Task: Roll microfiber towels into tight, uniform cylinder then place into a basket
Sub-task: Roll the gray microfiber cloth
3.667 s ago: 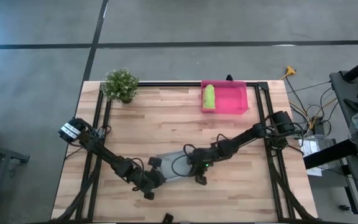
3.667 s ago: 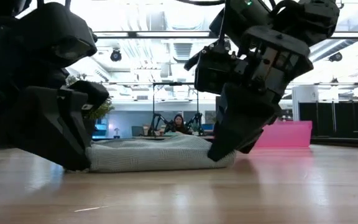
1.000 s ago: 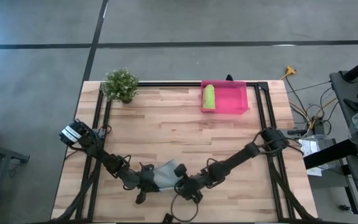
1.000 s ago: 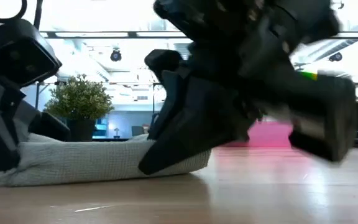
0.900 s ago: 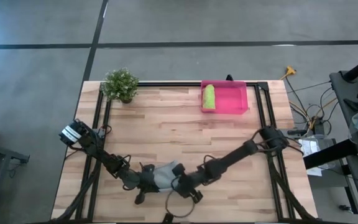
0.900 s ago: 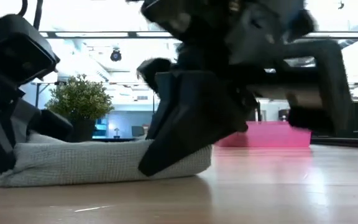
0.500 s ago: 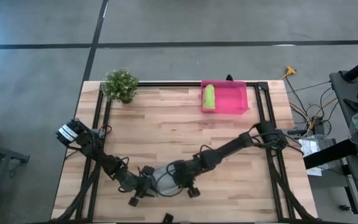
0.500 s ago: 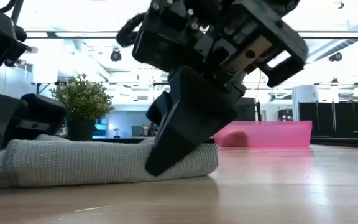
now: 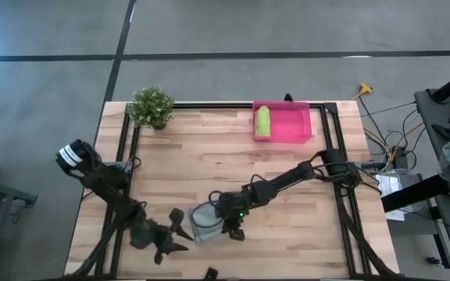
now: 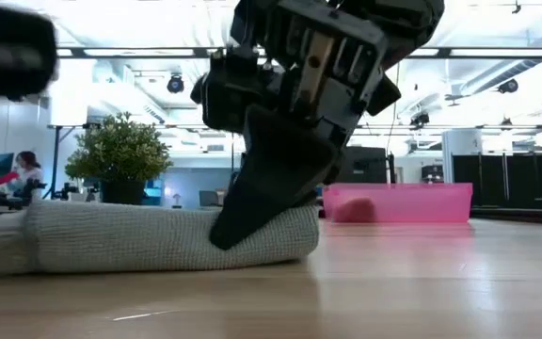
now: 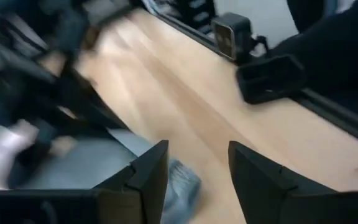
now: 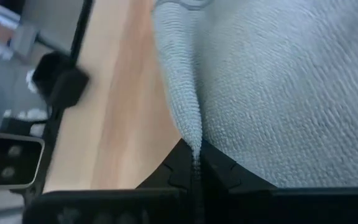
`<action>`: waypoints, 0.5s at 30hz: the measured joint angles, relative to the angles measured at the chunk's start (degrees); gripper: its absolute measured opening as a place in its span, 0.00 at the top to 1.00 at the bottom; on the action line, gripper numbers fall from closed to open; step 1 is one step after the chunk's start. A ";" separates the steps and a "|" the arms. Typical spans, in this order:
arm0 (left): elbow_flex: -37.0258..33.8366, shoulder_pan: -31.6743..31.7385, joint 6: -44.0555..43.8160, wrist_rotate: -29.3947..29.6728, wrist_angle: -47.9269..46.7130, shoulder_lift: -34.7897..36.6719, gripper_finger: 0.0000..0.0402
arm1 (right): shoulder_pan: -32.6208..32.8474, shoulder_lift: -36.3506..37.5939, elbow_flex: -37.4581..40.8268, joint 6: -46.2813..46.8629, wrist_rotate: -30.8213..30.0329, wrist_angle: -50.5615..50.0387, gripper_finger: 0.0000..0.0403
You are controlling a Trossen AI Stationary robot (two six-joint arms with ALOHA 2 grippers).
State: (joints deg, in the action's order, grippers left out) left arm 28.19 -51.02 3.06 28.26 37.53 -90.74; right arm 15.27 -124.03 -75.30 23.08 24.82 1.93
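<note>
The grey towel (image 9: 203, 222) lies rolled into a thick bundle on the table's near middle; in the low view the grey towel (image 10: 149, 237) stretches as a thick roll along the wood. My right gripper (image 9: 225, 226) is shut on its right end. My left gripper (image 9: 173, 234) stands open just left of the bundle, touching nothing; its wrist view shows the left gripper (image 11: 197, 180) with a wide gap above the cloth's edge (image 11: 180, 186). The lime green towel (image 9: 262, 120) lies rolled inside the pink basket (image 9: 294, 125) at the far side. My right gripper pinches a raised fold of the grey towel (image 12: 189, 118) between its two shut fingers (image 12: 219, 171), at the roll's right end (image 10: 294, 235). The fingers slant down from the table's right and far side. The roll rests on the table along its whole length.
A small potted plant (image 9: 151, 105) stands at the far left corner. The pink basket (image 10: 398, 201) shows behind the roll in the low view. Bare wood lies between the roll and the basket. Black frame rails run along the table's sides.
My left gripper has opened and let go of the towel's left end, then risen and drawn back toward the table's left edge. My right gripper has rolled about its wrist and shifted left along the roll, opening and shutting on it again. The roll stays on the table.
</note>
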 joint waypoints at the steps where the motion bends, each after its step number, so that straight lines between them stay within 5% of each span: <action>1: 0.35 -1.32 2.42 3.54 -0.40 0.43 0.62 | -0.22 0.00 0.14 1.13 -0.02 0.06 0.98; 4: 2.09 -4.11 9.07 10.30 -0.94 -0.22 0.62 | -0.79 0.00 0.49 5.17 -0.05 0.89 0.98; 12: 10.71 -3.91 20.04 12.50 -2.65 -10.71 0.62 | -1.94 0.00 0.61 12.48 0.29 3.87 0.97; 15: 15.14 -3.79 22.91 21.00 -8.10 -15.47 0.63 | -1.94 0.00 0.65 13.78 0.55 4.43 0.97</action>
State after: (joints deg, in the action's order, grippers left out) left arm 43.33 -54.81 25.98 49.26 29.42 -106.21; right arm 13.32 -124.03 -74.65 36.86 25.37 6.37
